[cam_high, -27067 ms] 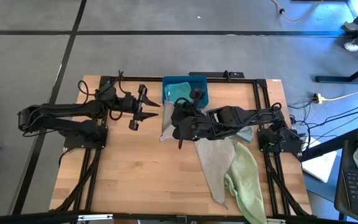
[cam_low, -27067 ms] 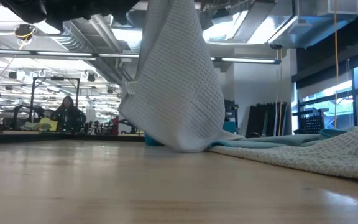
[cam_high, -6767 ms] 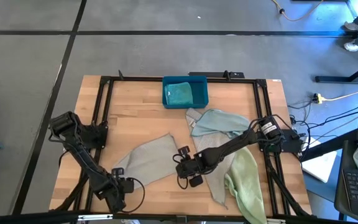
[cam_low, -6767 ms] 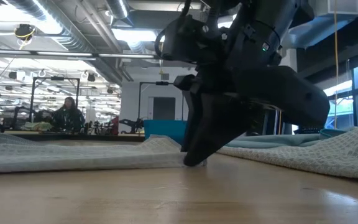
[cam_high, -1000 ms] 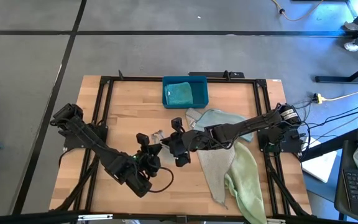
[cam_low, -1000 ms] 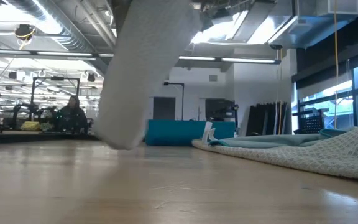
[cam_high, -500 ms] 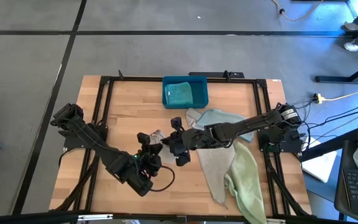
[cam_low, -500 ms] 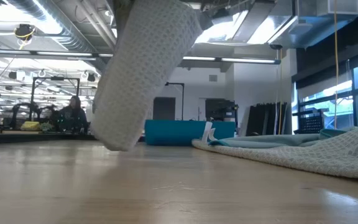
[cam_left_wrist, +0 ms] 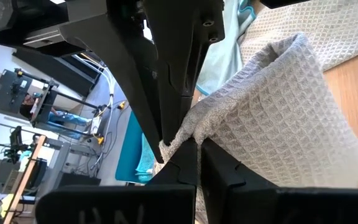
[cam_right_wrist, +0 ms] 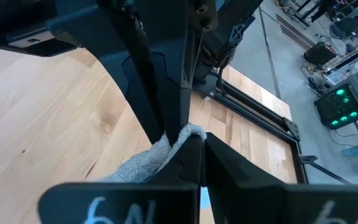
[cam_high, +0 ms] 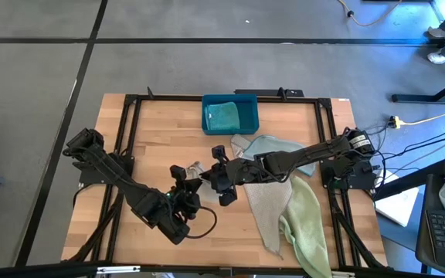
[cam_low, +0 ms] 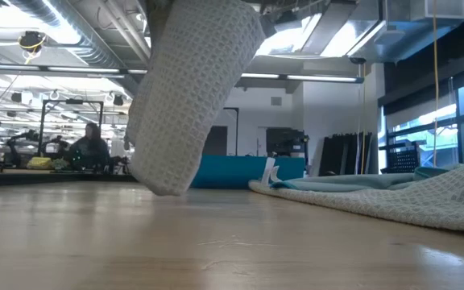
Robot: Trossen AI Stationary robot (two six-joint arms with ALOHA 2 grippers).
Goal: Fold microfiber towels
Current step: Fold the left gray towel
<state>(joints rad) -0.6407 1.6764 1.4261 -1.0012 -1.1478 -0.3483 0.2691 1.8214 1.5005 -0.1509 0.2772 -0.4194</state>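
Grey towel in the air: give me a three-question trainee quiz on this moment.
1. True or false: both the left gripper and the right gripper are shut on the grey towel.
2. Where does the teal towel lie? A in the blue bin; B on the floor; C over an arm.
3. Fill in: the green towel lies near the table's ____ edge, as the high view shows it.

Key: 1 true; 2 A; 3 right.

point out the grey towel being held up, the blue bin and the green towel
grey towel [cam_low: 188,105], low view, middle of the hanging waffle cloth
blue bin [cam_high: 247,116], high view, its right wall
green towel [cam_high: 306,224], high view, middle of the cloth, near the table's right edge
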